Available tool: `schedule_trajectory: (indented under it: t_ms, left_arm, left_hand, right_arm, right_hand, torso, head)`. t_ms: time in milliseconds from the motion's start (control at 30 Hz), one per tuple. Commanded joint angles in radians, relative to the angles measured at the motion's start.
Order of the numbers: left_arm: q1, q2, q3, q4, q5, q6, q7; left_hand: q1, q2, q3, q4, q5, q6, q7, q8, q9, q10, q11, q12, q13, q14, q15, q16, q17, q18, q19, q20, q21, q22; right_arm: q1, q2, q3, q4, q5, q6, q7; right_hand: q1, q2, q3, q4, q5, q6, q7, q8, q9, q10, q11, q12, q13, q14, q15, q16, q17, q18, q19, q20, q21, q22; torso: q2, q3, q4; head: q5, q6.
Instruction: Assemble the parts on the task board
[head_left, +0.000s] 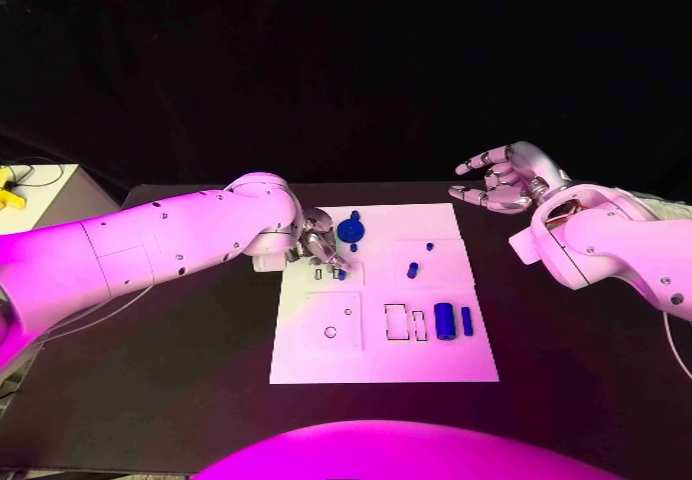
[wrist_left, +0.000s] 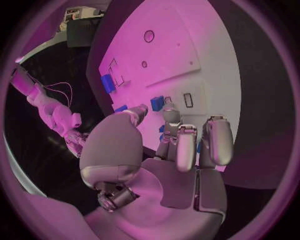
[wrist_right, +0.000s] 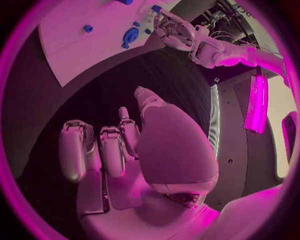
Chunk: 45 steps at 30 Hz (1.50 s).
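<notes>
Over the far left corner of the white board (head_left: 433, 360), the left hand (head_left: 319, 247) has its fingers around a small blue part (head_left: 339, 273), not yet closed on it; I judge it is about to grip this piece. Next it must lower the part exactly into its slot, while the right hand (head_left: 500, 177) hovers off the board with fingers loosely curled, holding nothing.

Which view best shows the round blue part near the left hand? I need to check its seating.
The head view: it looks down at an angle on the round blue part on the task board, beside the left hand. The right wrist view shows it small and far; in the left wrist view I cannot pick it out.
</notes>
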Motion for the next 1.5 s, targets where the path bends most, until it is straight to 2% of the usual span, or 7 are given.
schedule_trajectory:
  t_ms: [33, 600, 933, 1100, 1133, 1200, 1500]
  left_arm:
    - [0.002, 0.011, -0.001, -0.009, 0.009, 0.037, -0.004]
    - [0.002, 0.028, -0.006, -0.025, 0.029, 0.045, -0.002]
    - [0.002, 0.026, -0.006, -0.022, 0.055, 0.054, 0.002]
    - [0.002, 0.020, -0.003, -0.016, 0.068, 0.046, 0.002]
    - [0.002, 0.019, -0.002, -0.015, 0.070, 0.044, 0.002]
    - [0.001, 0.019, -0.001, -0.015, 0.077, 0.043, 0.002]
    - [0.001, 0.027, 0.000, -0.028, 0.097, 0.032, 0.003]
  left_hand:
    - [-0.009, -0.002, -0.006, -0.002, 0.003, -0.007, 0.001, 0.002, 0.002, -0.005, 0.000, -0.006, -0.001, 0.083, -0.003, -0.001, 0.198, -0.014, 0.002, -0.003, -0.001, 0.001]
    - [0.006, 0.019, -0.005, -0.008, 0.004, -0.007, 0.000, 0.008, 0.014, -0.007, 0.000, -0.005, 0.000, 0.082, -0.003, -0.002, 0.197, -0.014, 0.002, -0.002, -0.001, 0.001]
    - [0.072, 0.042, 0.017, -0.033, 0.004, -0.005, -0.005, 0.014, 0.035, -0.014, -0.005, -0.009, -0.004, 0.081, -0.006, -0.005, 0.194, -0.013, -0.003, -0.003, -0.004, -0.004]
    - [0.147, 0.068, 0.113, -0.083, 0.004, -0.002, -0.018, 0.025, 0.065, -0.018, -0.017, -0.017, -0.009, 0.080, -0.017, -0.007, 0.191, -0.012, -0.006, -0.011, -0.006, -0.007]
    - [0.147, 0.068, 0.126, -0.086, 0.004, -0.004, -0.019, 0.026, 0.069, -0.019, -0.017, -0.018, -0.010, 0.079, -0.017, -0.008, 0.190, -0.012, -0.007, -0.012, -0.007, -0.007]
    - [0.145, 0.053, 0.251, -0.133, 0.003, -0.014, -0.023, 0.035, 0.106, -0.016, -0.016, -0.022, -0.012, 0.080, -0.020, -0.008, 0.191, -0.012, -0.007, -0.016, -0.007, -0.006]
    - [0.115, 0.044, 0.384, -0.211, 0.004, -0.027, -0.018, 0.045, 0.153, -0.012, -0.019, -0.027, -0.014, 0.081, -0.020, -0.008, 0.193, -0.012, -0.006, -0.016, -0.006, -0.004]
  right_arm:
    - [0.000, 0.003, 0.001, -0.002, 0.004, 0.013, -0.002]
    - [0.000, 0.015, 0.000, -0.012, -0.006, 0.036, -0.028]
    - [-0.001, 0.022, 0.000, -0.018, -0.009, 0.047, -0.037]
    - [-0.001, 0.022, 0.000, -0.020, -0.013, 0.051, -0.043]
    - [-0.001, 0.022, 0.000, -0.020, -0.013, 0.051, -0.043]
    - [-0.001, 0.022, 0.000, -0.022, -0.014, 0.053, -0.045]
    - [-0.001, 0.024, 0.000, -0.023, -0.015, 0.057, -0.048]
  right_hand:
    - [-0.015, 0.003, -0.001, 0.003, -0.011, -0.009, 0.000, 0.007, -0.002, -0.002, 0.001, -0.001, 0.058, 0.080, 0.007, -0.003, 0.173, 0.020, 0.023, 0.004, -0.004, 0.151]
    - [-0.031, 0.011, -0.005, 0.003, -0.028, -0.008, -0.001, 0.012, -0.002, 0.001, 0.000, 0.004, 0.060, 0.082, 0.006, -0.001, 0.178, 0.019, 0.027, 0.004, 0.001, 0.154]
    - [-0.031, 0.013, -0.004, 0.002, -0.029, -0.008, -0.001, 0.013, -0.002, 0.002, 0.000, 0.004, 0.060, 0.082, 0.006, -0.001, 0.176, 0.019, 0.026, 0.004, -0.002, 0.153]
    - [-0.031, 0.013, -0.004, 0.002, -0.029, -0.008, -0.001, 0.013, -0.002, 0.002, 0.000, 0.004, 0.060, 0.082, 0.006, -0.001, 0.176, 0.019, 0.026, 0.004, -0.002, 0.153]
    - [-0.031, 0.014, -0.003, 0.002, -0.028, -0.008, -0.001, 0.013, -0.002, 0.001, 0.000, 0.004, 0.060, 0.081, 0.006, -0.003, 0.174, 0.020, 0.025, 0.004, -0.003, 0.152]
    - [-0.031, 0.014, -0.003, 0.002, -0.028, -0.008, -0.001, 0.013, -0.002, 0.001, 0.000, 0.004, 0.060, 0.081, 0.006, -0.003, 0.174, 0.020, 0.025, 0.004, -0.003, 0.152]
    - [-0.031, 0.014, -0.003, 0.002, -0.028, -0.008, -0.001, 0.013, -0.002, 0.001, 0.000, 0.004, 0.060, 0.081, 0.006, -0.003, 0.174, 0.020, 0.025, 0.004, -0.003, 0.152]
  torso:
    - [0.000, -0.0023, 0.0009]
    - [0.001, -0.0003, 0.0029]
    - [0.002, 0.0001, 0.0015]
    - [0.003, 0.0001, 0.0012]
    - [0.003, -0.0003, 0.0007]
    - [0.004, -0.0012, 0.0005]
    - [0.002, 0.0003, 0.0016]
  head:
    - [-0.004, -0.005]
    - [-0.006, -0.015]
    - [-0.008, -0.017]
    - [-0.003, -0.019]
    - [-0.005, -0.019]
    - [-0.006, -0.018]
    - [-0.007, -0.023]
